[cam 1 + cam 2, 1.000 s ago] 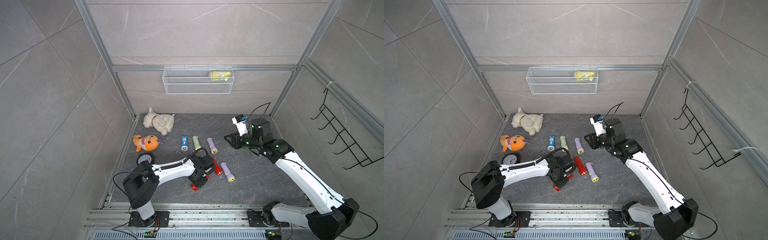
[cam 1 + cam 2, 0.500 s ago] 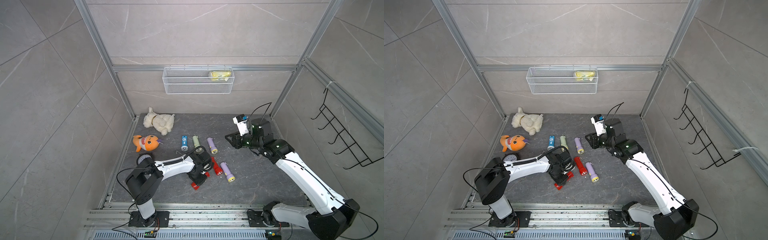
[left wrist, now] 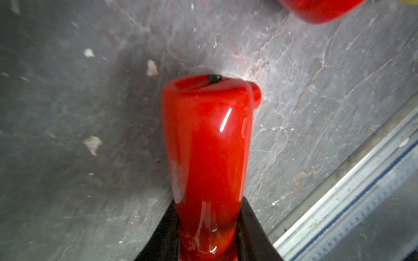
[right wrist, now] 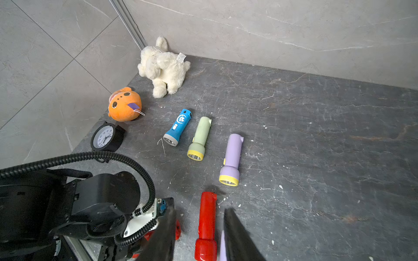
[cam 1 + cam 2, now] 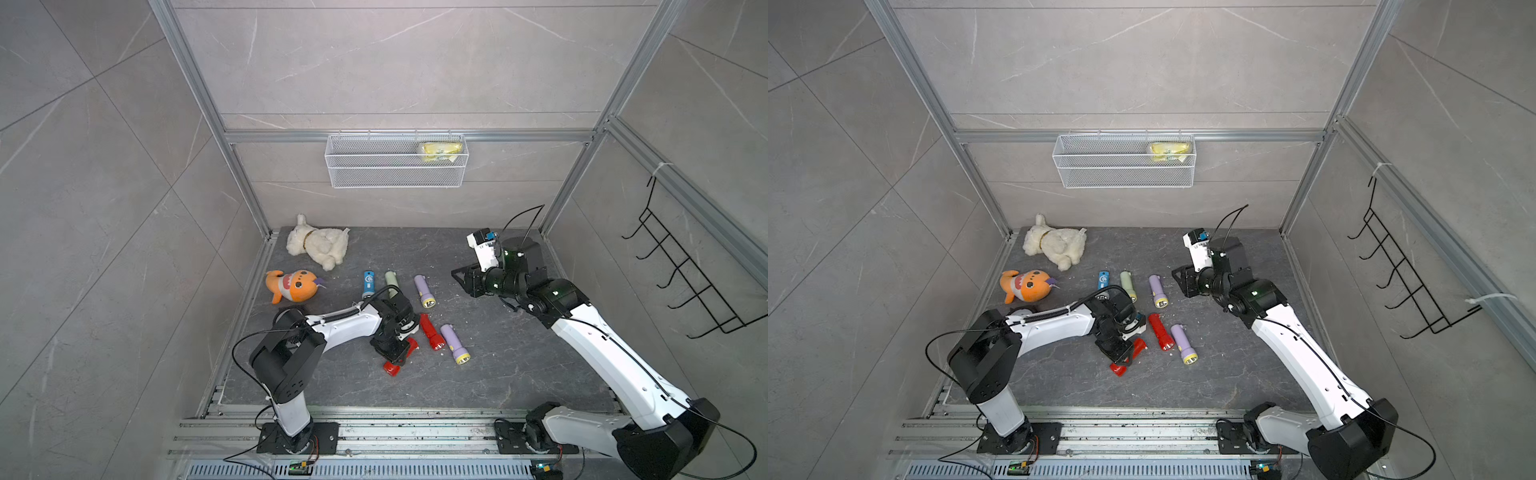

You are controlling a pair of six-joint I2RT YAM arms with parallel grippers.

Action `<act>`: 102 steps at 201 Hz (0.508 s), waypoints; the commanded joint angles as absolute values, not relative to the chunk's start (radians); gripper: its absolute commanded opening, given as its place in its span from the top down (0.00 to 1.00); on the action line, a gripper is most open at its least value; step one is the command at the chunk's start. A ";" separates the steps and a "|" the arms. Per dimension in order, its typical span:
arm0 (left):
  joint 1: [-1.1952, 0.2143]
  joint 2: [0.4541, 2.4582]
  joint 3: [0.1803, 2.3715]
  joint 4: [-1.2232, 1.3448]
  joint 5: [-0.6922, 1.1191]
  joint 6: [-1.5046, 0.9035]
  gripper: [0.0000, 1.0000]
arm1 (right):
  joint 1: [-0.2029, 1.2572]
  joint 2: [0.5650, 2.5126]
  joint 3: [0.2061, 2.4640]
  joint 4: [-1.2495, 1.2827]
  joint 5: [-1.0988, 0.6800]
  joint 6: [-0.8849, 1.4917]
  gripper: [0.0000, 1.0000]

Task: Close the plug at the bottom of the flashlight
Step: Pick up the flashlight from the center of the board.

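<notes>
While the left pincer clamps a red flashlight, the right pincer gapes empty; a wire basket holds a yellow packet.

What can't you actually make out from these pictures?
- Held red flashlight: in the left wrist view its far end is blurred, so plug open or closed is unclear.
- Same flashlight, both top views: the left claw covers its middle.
- Yellow item in the wire basket: top views, too small, behind mesh.

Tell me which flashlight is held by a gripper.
The red flashlight clamped in the left gripper; the second red flashlight, beside it, and the rest lie loose.
</notes>
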State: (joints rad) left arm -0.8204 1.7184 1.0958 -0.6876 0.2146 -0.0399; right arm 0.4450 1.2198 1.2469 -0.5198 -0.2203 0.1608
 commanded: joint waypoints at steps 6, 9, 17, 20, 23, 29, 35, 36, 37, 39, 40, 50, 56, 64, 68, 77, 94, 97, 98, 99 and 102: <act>-0.821 1.568 1.089 -0.562 0.071 0.013 1.00 | 0.448 1.220 1.232 -0.500 -0.202 0.143 0.62; -0.821 1.555 1.087 -0.552 0.061 0.020 1.00 | 0.447 1.221 1.230 -0.497 -0.201 0.143 0.62; -0.821 1.520 1.084 -0.527 0.027 0.035 1.00 | 0.448 1.219 1.227 -0.484 -0.201 0.145 0.62; -0.819 1.506 1.083 -0.517 0.019 0.043 1.00 | 0.448 1.219 1.223 -0.477 -0.203 0.145 0.62; -0.819 1.495 1.083 -0.508 0.004 0.052 1.00 | 0.449 1.219 1.220 -0.469 -0.205 0.146 0.62; -0.819 1.469 1.084 -0.488 -0.020 0.071 1.00 | 0.447 1.217 1.215 -0.453 -0.214 0.147 0.62; -0.818 1.442 1.087 -0.471 -0.031 0.094 1.00 | 0.446 1.217 1.209 -0.435 -0.229 0.146 0.62; -0.818 1.437 1.087 -0.469 -0.033 0.099 1.00 | 0.446 1.218 1.208 -0.431 -0.231 0.146 0.62; -0.818 1.435 1.088 -0.465 -0.036 0.101 1.00 | 0.446 1.218 1.208 -0.428 -0.233 0.147 0.62; -0.818 1.424 1.089 -0.459 -0.042 0.105 1.00 | 0.447 1.218 1.207 -0.423 -0.235 0.146 0.62; -0.818 1.419 1.089 -0.457 -0.046 0.106 1.00 | 0.448 1.220 1.206 -0.420 -0.239 0.147 0.62; -0.815 1.373 1.082 -0.406 -0.076 0.117 1.00 | 0.442 1.230 1.210 -0.398 -0.271 0.159 0.61; -0.811 1.340 1.066 -0.360 -0.081 0.127 1.00 | 0.438 1.240 1.217 -0.392 -0.300 0.166 0.61; -0.808 1.297 1.041 -0.300 -0.107 0.130 1.00 | 0.435 1.258 1.233 -0.390 -0.338 0.176 0.61; -0.808 1.280 1.028 -0.265 -0.116 0.131 1.00 | 0.435 1.267 1.240 -0.390 -0.352 0.185 0.61; -0.808 1.242 1.004 -0.210 -0.125 0.149 1.00 | 0.433 1.291 1.262 -0.394 -0.386 0.207 0.60; -0.808 1.192 0.956 -0.117 -0.131 0.206 1.00 | 0.430 1.330 1.301 -0.398 -0.452 0.251 0.60; -0.810 1.181 0.940 -0.098 -0.134 0.227 1.00 | 0.431 1.335 1.312 -0.400 -0.460 0.257 0.60; -0.810 1.178 0.936 -0.089 -0.134 0.234 1.00 | 0.430 1.337 1.313 -0.401 -0.464 0.261 0.60; -0.811 1.175 0.930 -0.082 -0.135 0.240 1.00 | 0.430 1.340 1.316 -0.401 -0.466 0.262 0.60; -0.811 1.166 0.915 -0.061 -0.137 0.256 1.00 | 0.429 1.344 1.325 -0.404 -0.475 0.268 0.60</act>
